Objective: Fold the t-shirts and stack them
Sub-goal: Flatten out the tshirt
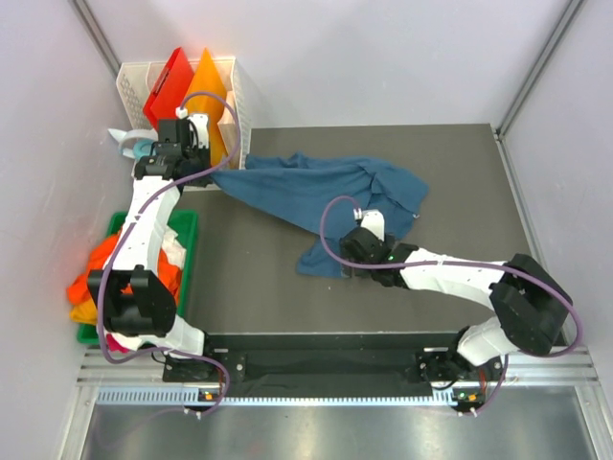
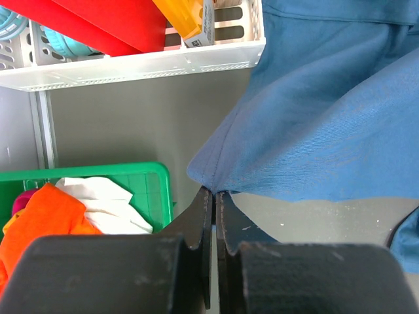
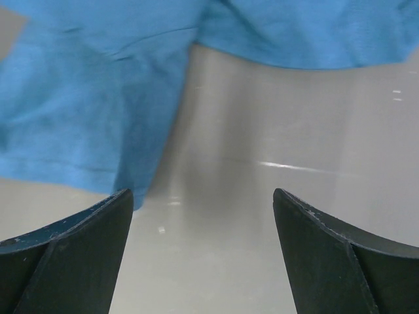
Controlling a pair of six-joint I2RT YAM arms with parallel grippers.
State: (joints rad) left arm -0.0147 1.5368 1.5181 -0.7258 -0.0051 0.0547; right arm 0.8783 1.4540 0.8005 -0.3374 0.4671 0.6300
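A dark teal-blue t-shirt [image 1: 316, 192] lies crumpled and partly spread across the dark table. My left gripper [image 1: 209, 172] is shut on its left corner, lifting that edge off the table beside the white basket. In the left wrist view the closed fingertips [image 2: 215, 191] pinch the hem of the blue t-shirt [image 2: 327, 118]. My right gripper [image 1: 352, 257] hovers open by the shirt's lower flap. Its jaws [image 3: 203, 196] stand wide over bare table, and the blue t-shirt [image 3: 85, 111] lies just past the left fingertip. Orange t-shirts [image 1: 86, 278] and a white t-shirt [image 2: 105, 199] sit in the green bin.
A green bin [image 1: 190, 251] stands at the left edge of the table. Behind it, a white basket [image 1: 244, 105] holds red and orange boards [image 1: 172, 81]. Grey walls close in the left, right and back sides.
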